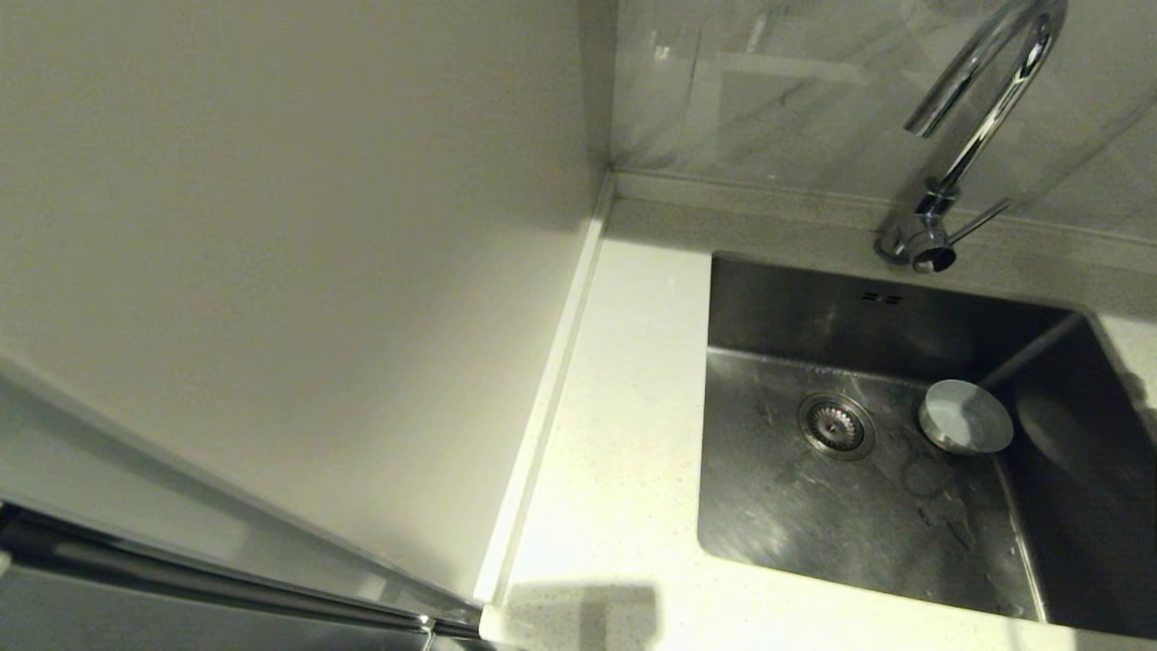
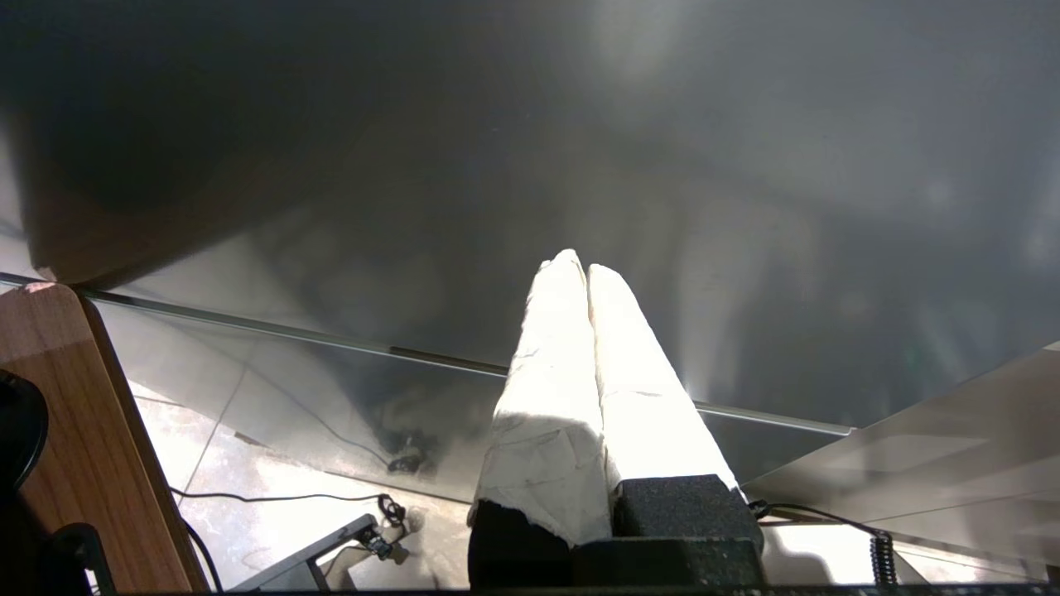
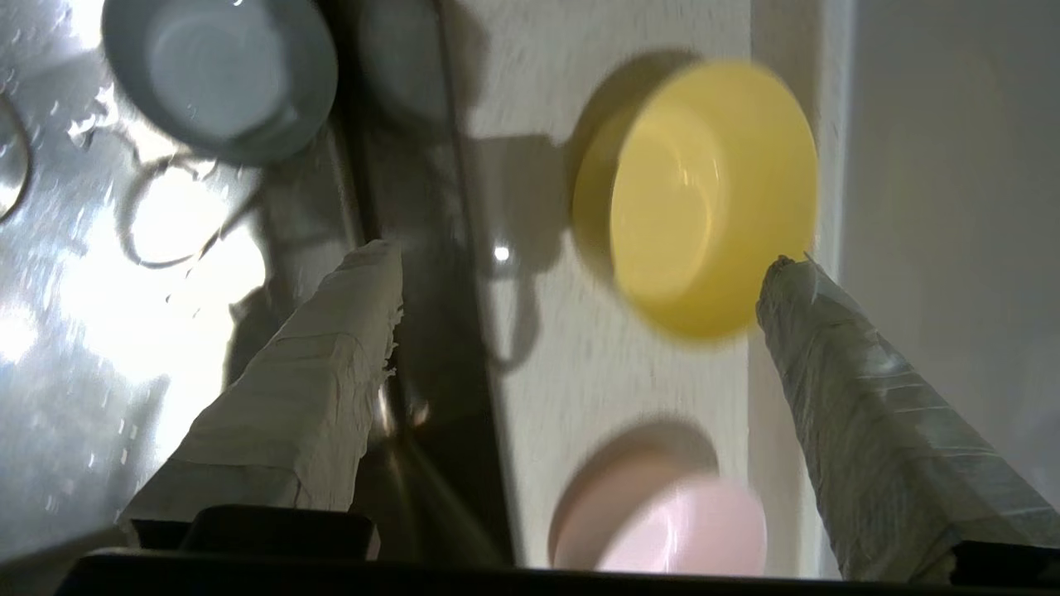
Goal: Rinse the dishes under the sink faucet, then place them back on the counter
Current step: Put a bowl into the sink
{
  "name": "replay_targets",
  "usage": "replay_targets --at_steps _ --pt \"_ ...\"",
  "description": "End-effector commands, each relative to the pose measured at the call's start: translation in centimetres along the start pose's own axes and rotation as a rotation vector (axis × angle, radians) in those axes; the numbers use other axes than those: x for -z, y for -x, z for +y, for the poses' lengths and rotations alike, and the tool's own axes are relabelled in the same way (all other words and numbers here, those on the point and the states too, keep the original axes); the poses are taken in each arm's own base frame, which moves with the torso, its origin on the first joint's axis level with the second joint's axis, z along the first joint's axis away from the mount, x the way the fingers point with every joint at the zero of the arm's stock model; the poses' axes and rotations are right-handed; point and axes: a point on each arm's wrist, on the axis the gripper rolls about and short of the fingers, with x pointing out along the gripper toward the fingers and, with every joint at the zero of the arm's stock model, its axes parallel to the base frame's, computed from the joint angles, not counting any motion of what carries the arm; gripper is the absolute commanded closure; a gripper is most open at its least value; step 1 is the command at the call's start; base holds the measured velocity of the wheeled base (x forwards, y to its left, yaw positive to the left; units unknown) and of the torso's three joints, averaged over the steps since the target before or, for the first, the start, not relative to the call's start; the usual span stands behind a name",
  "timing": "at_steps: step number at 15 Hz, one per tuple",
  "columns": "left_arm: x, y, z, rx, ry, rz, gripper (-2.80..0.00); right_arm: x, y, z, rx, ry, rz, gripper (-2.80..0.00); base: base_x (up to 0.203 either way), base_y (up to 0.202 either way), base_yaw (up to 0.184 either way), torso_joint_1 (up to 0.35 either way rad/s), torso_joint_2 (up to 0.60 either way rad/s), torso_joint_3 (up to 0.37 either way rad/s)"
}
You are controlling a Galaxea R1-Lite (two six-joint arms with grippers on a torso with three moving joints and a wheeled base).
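Yellow bowl (image 3: 704, 199) and pink bowl (image 3: 671, 521) are sitting on the counter (image 3: 538, 348); the white bowl (image 1: 965, 416) is lying in the sink (image 1: 813, 506). Right gripper (image 3: 580, 265), fingers spread, is hovering above, likely choosing; left gripper (image 2: 586, 269), pressed together, is parked.

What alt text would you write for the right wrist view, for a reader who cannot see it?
The right gripper hangs with its taped fingers spread wide and empty over a yellow bowl and a pink bowl on the white counter. Beside the counter, a grey-white bowl sits in the wet steel sink.
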Motion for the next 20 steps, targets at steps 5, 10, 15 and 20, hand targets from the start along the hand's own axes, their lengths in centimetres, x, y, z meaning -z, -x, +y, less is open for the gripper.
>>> replay_targets --at_steps 5,10,15,20 --pt "0.1 0.0 0.0 0.0 0.0 0.002 0.0 -0.9 -9.4 -5.3 0.016 -0.085 0.064 -2.8 0.0 0.0 0.0 0.0 0.0 0.0" --pt "0.1 0.0 0.0 0.0 0.0 0.002 0.0 1.7 -9.5 -5.4 -0.012 -0.086 0.223 -2.8 0.0 0.0 0.0 0.0 0.0 0.0" --pt "0.1 0.0 0.0 0.0 0.0 0.002 0.0 3.4 -8.2 -4.5 -0.044 -0.032 0.283 -2.8 0.0 0.0 0.0 0.0 0.0 0.0" --pt "0.1 0.0 0.0 0.0 0.0 0.002 0.0 2.5 -6.9 -4.4 -0.109 0.011 0.212 0.0 0.0 0.0 0.0 0.0 0.0 0.0"
